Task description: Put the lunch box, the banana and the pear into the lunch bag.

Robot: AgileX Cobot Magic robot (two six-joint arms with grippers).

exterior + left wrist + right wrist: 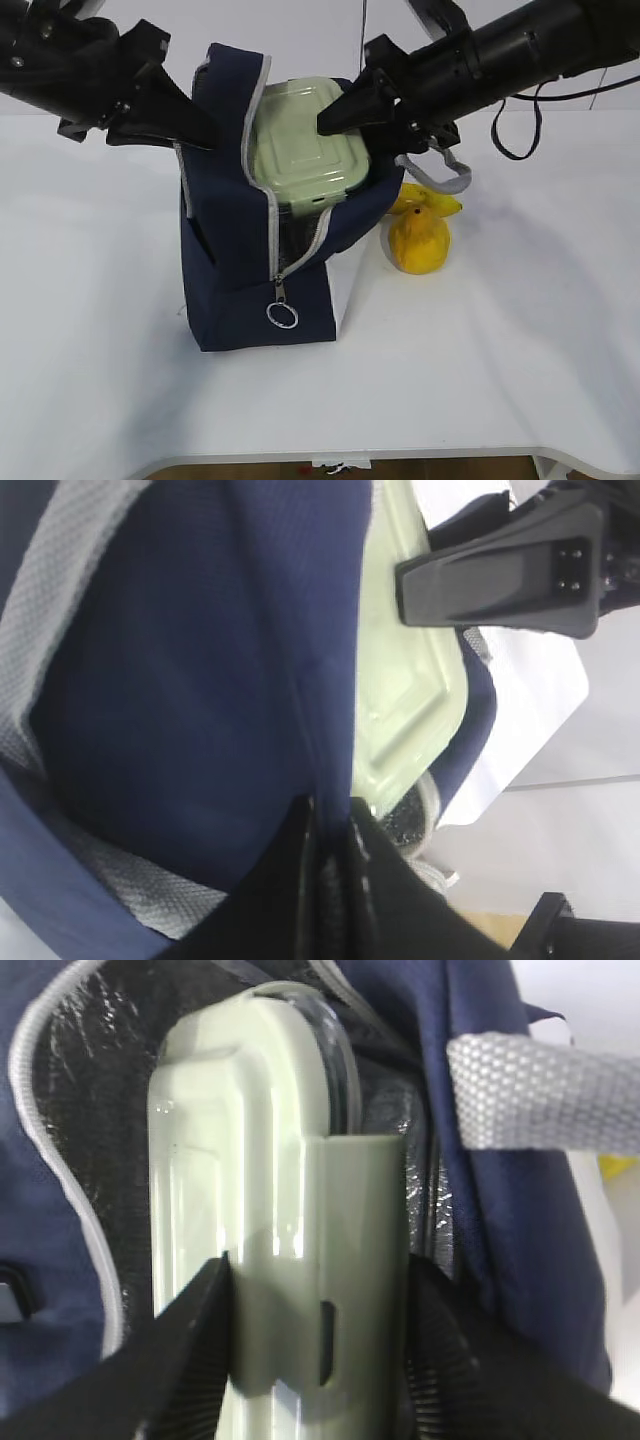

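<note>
lunch box (302,140) half inside lunch bag (240,265), clamped by my right gripper (315,1360), left gripper (328,845) pinching the bag's flap — banana (438,204) and pear (419,243) not yet packed.

Matte black arms fill the top corners; right arm (530,50) trails a looping black cable (515,125); 4 screws dot its finger (500,570).

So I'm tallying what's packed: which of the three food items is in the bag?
The lunch box, gripped by the right pincer. The banana and pear sit outside on the table.
</note>
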